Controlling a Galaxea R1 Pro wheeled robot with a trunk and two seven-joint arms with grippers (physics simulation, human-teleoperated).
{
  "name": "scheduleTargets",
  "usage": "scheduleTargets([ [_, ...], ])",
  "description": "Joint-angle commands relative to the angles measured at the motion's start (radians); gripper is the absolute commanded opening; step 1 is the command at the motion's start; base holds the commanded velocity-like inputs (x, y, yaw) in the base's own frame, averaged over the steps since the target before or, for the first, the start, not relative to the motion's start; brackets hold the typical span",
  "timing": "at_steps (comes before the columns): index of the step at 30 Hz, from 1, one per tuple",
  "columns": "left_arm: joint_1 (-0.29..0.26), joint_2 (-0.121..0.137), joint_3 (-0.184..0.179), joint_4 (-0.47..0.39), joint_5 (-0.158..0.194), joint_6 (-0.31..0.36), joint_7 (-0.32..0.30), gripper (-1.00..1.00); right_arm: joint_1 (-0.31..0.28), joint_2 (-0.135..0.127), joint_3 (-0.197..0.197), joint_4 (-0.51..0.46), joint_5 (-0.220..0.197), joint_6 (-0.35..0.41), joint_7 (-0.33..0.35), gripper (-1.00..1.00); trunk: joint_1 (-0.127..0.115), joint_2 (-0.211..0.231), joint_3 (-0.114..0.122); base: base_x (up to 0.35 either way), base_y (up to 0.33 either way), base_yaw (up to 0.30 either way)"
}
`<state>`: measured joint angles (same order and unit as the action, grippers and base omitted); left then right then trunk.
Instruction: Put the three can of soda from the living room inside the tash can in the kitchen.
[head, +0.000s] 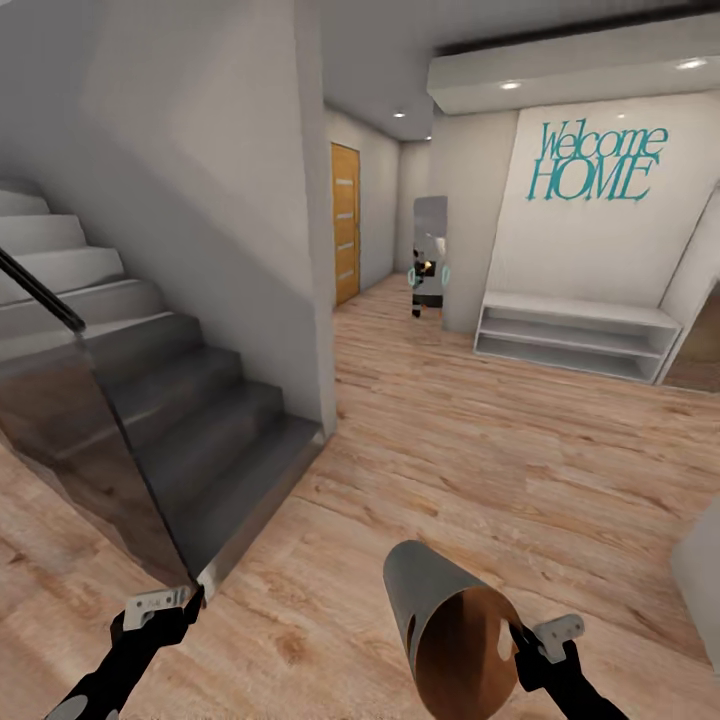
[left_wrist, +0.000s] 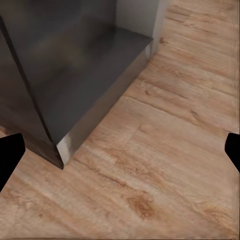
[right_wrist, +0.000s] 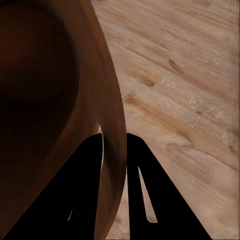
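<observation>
The tash can (head: 440, 610), grey-beige outside and copper-brown inside, hangs tilted over the plank floor at the lower right of the head view, its mouth turned towards me. My right gripper (head: 520, 640) is shut on its rim. The right wrist view shows the two black fingers (right_wrist: 90, 170) pinching the rim, one inside and one outside the tash can (right_wrist: 50, 100). At the lower left, my left gripper (head: 195, 600) stands open and empty beside the foot of the stairs; its fingertips (left_wrist: 10, 155) sit wide apart over bare floor. The cans of soda are out of view.
Dark stairs (head: 170, 400) with a glass balustrade (head: 80, 440) rise at the left, ending at a white wall corner (head: 322, 300). Light wood floor (head: 480, 450) stretches ahead to a white shelf bench (head: 575, 335), a mirror (head: 430, 255) and a wooden door (head: 345, 225).
</observation>
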<state>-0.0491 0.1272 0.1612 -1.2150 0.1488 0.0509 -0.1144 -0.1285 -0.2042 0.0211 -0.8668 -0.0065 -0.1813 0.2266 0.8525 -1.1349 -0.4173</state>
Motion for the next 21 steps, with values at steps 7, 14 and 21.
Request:
scheduleTargets([
  [7, 0.000, 0.000, -0.001, 0.003, 0.000, 0.000, -0.001, 1.00, 0.000, 0.000, -0.001, 0.007, -0.007, 0.000, 0.011, -1.00, 0.000, 0.000, 0.008, -0.323, 0.006, -0.186],
  [14, 0.000, 0.000, -0.001, 0.004, 0.000, 0.000, -0.001, 1.00, 0.000, 0.000, -0.001, 0.010, -0.007, 0.001, 0.011, -1.00, 0.000, 0.000, 0.016, -0.284, 0.135, -0.185],
  [21, 0.000, 0.000, -0.002, 0.005, 0.000, 0.000, -0.002, 1.00, 0.000, 0.000, -0.002, 0.011, -0.007, 0.000, 0.011, -1.00, 0.000, 0.000, 0.025, -0.265, 0.185, -0.185],
])
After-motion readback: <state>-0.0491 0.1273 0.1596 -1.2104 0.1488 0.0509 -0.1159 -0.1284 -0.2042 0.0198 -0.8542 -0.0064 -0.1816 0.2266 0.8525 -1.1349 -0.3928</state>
